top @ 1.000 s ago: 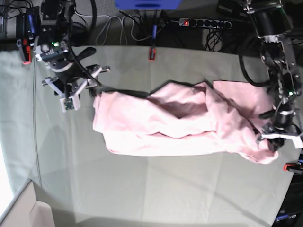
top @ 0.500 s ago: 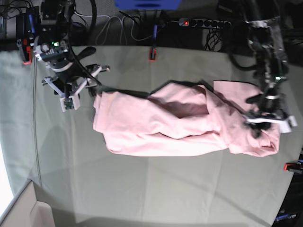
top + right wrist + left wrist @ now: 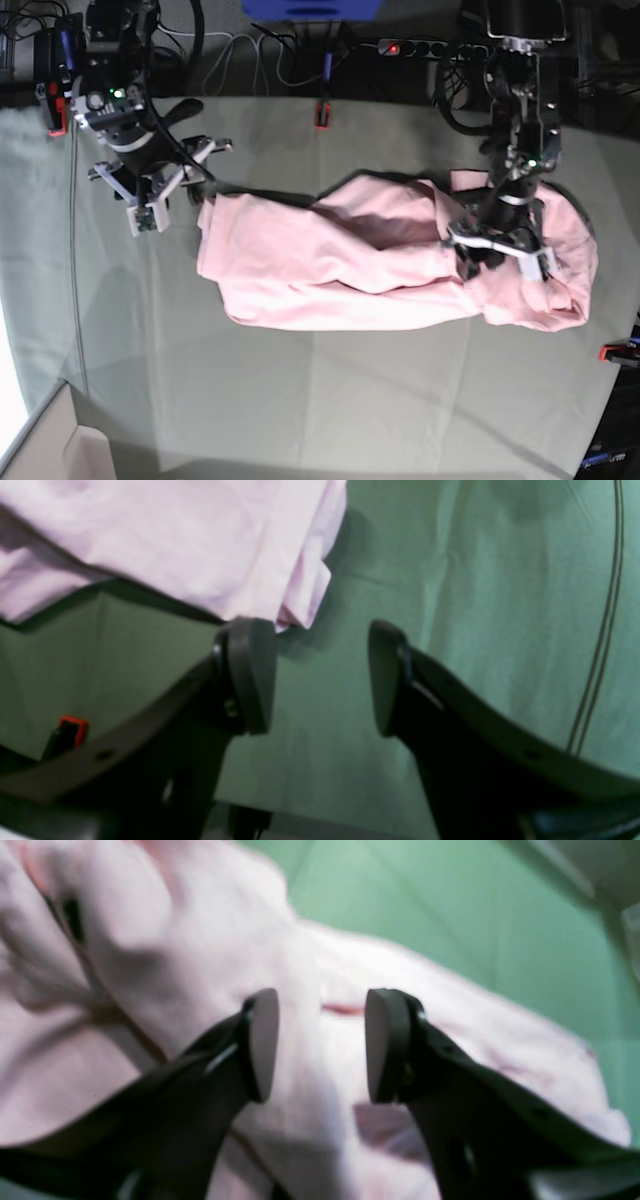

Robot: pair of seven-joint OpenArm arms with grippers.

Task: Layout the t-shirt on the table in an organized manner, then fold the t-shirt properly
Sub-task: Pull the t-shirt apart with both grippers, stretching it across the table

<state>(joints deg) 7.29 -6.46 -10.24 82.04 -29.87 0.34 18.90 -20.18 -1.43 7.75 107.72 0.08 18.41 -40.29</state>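
Overhead, the pink t-shirt (image 3: 400, 265) lies bunched across the middle of the table (image 3: 300, 400), the left gripper (image 3: 492, 255) poised above its right end and the right gripper (image 3: 165, 195) just beside its far-left corner. Seen from the left wrist, that gripper's jaws stand released over rumpled cloth, grasping nothing. Seen from the right wrist, the right gripper's jaws gape, empty, a shirt corner just beyond one pad (image 3: 252, 672).

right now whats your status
Both claws open, holding nothing: left claw above t-shirt, right claw beside its edge. T-shirt bunched on table.
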